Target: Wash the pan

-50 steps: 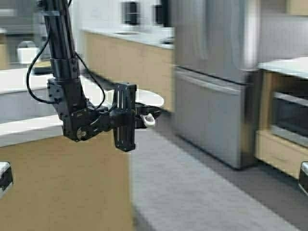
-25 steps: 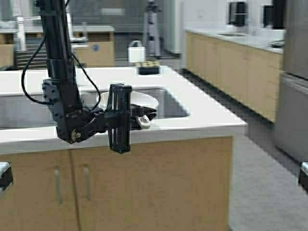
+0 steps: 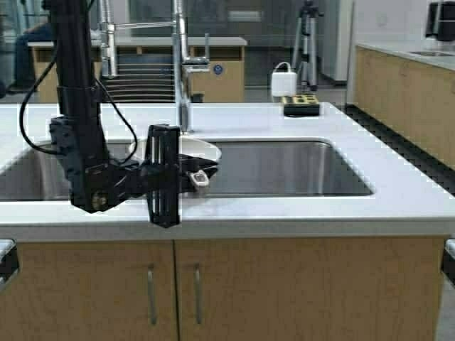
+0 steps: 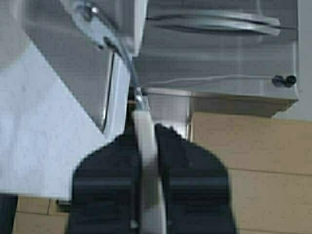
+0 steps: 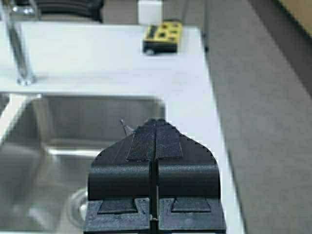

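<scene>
The cream-white pan [image 3: 186, 150] hangs level above the left part of the steel sink [image 3: 284, 170], just in front of the faucet [image 3: 181, 64]. My left gripper [image 3: 197, 176] is shut on the pan's short beige-and-grey handle [image 3: 201, 178] from the near side. In the left wrist view the handle [image 4: 145, 134] runs between the left gripper's [image 4: 146, 127] two black fingers. My right gripper [image 5: 155, 124] is shut and empty, out of sight in the high view.
The white countertop [image 3: 320, 209] rings the sink, with wooden cabinet doors [image 3: 284, 284] below. A yellow-and-black box [image 3: 301, 104] lies on the far counter and shows in the right wrist view [image 5: 163, 31]. A tripod [image 3: 307, 35] and further counters stand behind.
The robot has turned: the whole scene has slid to the right, the fridge has gone out of view and the sink island now fills the front. The left gripper still holds the pan.
</scene>
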You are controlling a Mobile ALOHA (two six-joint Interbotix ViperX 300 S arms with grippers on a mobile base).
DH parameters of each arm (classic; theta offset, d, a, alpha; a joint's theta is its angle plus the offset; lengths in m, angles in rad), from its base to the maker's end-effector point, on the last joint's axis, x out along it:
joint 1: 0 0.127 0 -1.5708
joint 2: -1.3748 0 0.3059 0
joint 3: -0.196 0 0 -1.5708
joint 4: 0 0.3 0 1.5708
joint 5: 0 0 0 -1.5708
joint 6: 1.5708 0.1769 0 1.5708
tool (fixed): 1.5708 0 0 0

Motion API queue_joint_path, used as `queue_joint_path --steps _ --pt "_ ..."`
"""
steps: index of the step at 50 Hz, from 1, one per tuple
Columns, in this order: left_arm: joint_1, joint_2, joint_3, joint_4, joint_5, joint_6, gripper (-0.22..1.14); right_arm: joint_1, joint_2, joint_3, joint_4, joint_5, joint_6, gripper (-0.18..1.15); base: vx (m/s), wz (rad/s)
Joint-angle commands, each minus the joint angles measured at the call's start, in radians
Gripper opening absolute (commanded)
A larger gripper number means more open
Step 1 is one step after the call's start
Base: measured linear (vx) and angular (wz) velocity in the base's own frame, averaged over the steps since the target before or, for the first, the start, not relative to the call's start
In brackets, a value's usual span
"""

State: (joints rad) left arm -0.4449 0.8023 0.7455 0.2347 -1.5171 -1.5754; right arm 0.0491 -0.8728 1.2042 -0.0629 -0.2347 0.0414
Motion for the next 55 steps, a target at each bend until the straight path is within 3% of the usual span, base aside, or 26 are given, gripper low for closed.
queue_joint_path --steps 1,16,27,34,55 --pt "0.04 -0.051 -0.009 0.009 -0.018 0.002 0.02 -0.002 -0.005 -0.018 -0.002 -0.003 0.0 0.06 0.21 0.24" --pt "0.238 -0.06 -0.104 0.201 0.046 -0.06 0.03 -0.002 -0.003 -0.011 -0.002 -0.005 0.0 0.06 0.17 0.16" --pt "0.336 -0.046 -0.235 0.439 0.123 -0.135 0.03 -0.002 0.006 -0.015 0.0 -0.003 0.0 0.06 0.14 0.15" --pt "0.336 -0.041 -0.272 0.565 0.133 -0.218 0.03 -0.002 0.006 -0.017 0.002 -0.005 0.002 0.06 0.17 0.18" --pt "0.278 -0.046 -0.179 0.647 0.077 -0.213 0.03 -0.002 -0.012 -0.017 0.002 0.025 0.04 0.06 0.19 0.21"
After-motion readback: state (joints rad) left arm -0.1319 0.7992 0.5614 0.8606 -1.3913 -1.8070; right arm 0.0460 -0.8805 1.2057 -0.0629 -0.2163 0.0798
